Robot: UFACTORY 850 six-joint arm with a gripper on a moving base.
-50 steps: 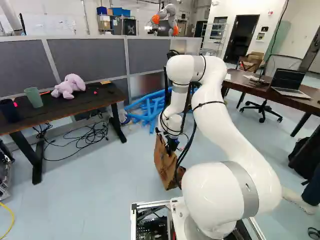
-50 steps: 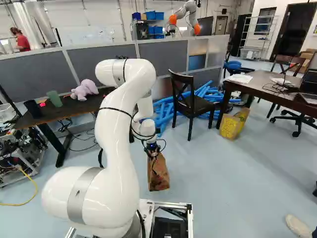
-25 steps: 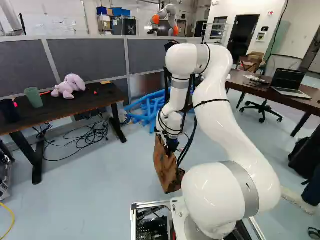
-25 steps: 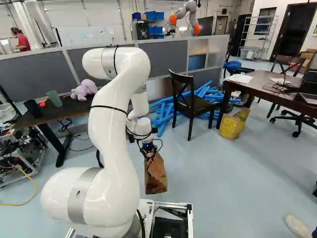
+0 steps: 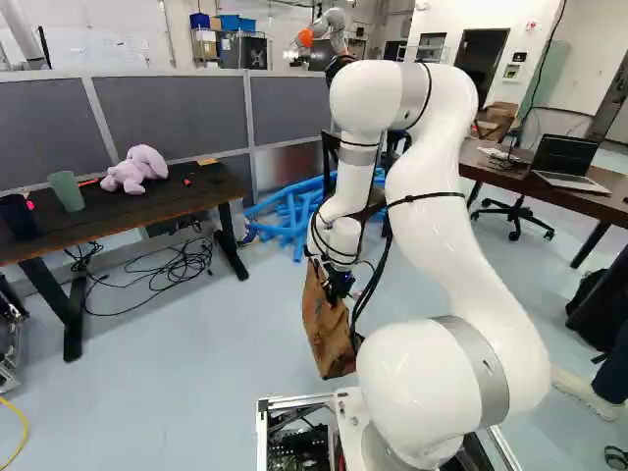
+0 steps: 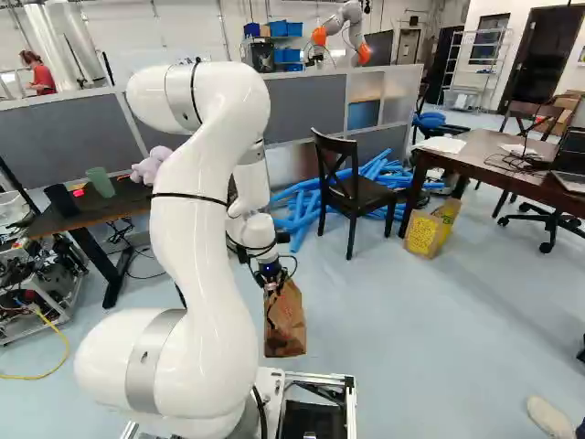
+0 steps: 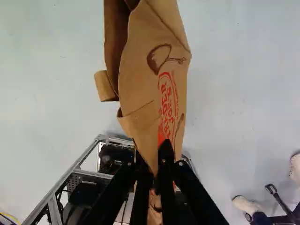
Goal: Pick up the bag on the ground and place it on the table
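Clutching paper bag [image 6: 287,331], claw [image 6: 272,285] pinched narrow on it; arm's upper bend [image 6: 224,91] higher than before.

From where I stand, a smooth, pale blue-grey floor [image 5: 196,392], softly shiny, spreads under and around the pincer [image 6: 273,285]. Well beyond the pincer runs a row of grey partitions [image 5: 172,118], with a white wall [image 5: 98,34] behind them. Off to its left there's a dark table [image 5: 128,208], black cables [image 5: 182,265] tangled on the floor near its legs. Ahead and right of it stands a dark chair [image 6: 366,194] by some blue tubes [image 5: 294,218]; farther right, a brown table [image 6: 480,155] holds an open laptop [image 5: 567,159].
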